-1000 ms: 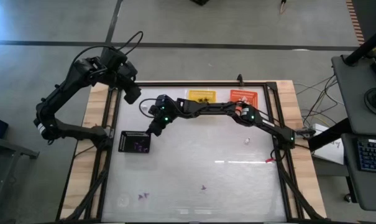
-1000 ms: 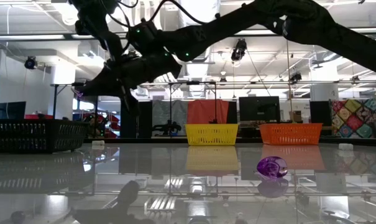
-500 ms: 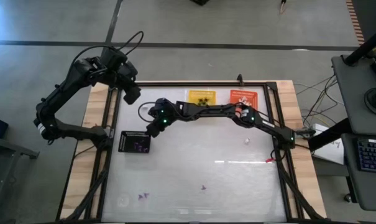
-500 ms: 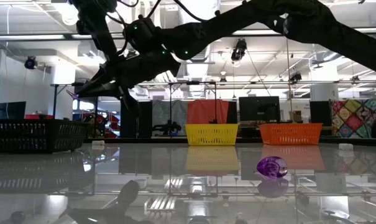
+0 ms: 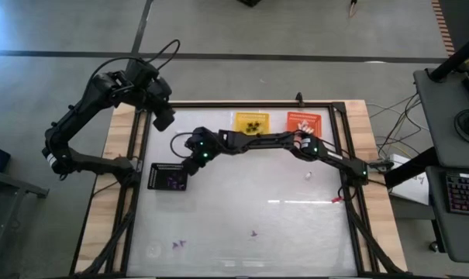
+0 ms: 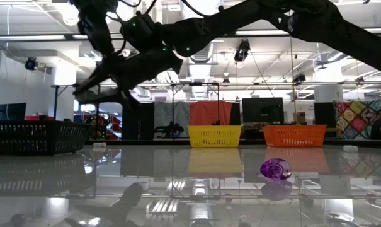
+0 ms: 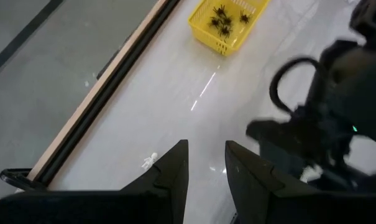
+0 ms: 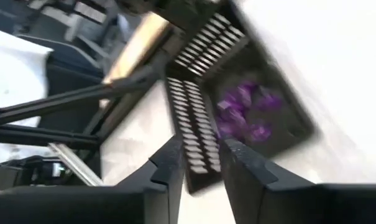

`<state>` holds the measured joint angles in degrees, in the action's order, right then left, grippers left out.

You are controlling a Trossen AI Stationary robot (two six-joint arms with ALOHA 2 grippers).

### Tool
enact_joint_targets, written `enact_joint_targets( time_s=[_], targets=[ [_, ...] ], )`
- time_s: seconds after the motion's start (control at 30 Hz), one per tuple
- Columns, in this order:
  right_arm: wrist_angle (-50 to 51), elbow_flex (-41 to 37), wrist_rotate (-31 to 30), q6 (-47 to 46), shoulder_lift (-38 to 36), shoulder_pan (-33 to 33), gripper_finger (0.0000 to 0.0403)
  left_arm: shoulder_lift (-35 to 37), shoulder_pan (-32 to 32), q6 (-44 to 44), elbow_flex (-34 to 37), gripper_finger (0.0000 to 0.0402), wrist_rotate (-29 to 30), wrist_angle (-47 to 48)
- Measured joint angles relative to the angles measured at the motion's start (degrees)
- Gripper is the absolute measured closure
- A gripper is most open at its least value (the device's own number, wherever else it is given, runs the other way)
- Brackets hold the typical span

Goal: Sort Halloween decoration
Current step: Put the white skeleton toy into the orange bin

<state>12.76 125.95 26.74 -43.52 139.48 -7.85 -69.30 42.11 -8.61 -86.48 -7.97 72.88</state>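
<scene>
purple trinkets (image 8: 243,112) lie heaped in the black basket (image 5: 167,177), which sits by the worktop's left edge, about halfway along it. black spider trinkets (image 7: 228,15) fill the yellow basket (image 5: 251,122) at the far edge, with the orange basket (image 5: 303,122) just beside it holding white pieces. loose pieces are scattered on the bare glass: a white one (image 5: 308,175) toward the right edge, a purple one (image 5: 253,232) near the near edge, and two more (image 5: 177,244) toward the near left corner. the middle and the near half are otherwise open.

the right gripper (image 8: 197,163) hangs over the black basket's far right corner, its arm stretched flat across the far half of the worktop from the right edge; its fingers stand a little apart with nothing between them. the left gripper (image 7: 205,163) is raised over the far left corner, fingers slightly parted and empty.
</scene>
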Motion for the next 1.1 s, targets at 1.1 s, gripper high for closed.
enact_joint_targets(
  time_s=[1.1],
  targets=[
    [77.2, -0.9, -38.9, 3.0, -16.5, 0.3, 0.0279, 0.2, 0.0, -8.9, 10.7, 0.0314, -0.5, 1.5]
  ],
)
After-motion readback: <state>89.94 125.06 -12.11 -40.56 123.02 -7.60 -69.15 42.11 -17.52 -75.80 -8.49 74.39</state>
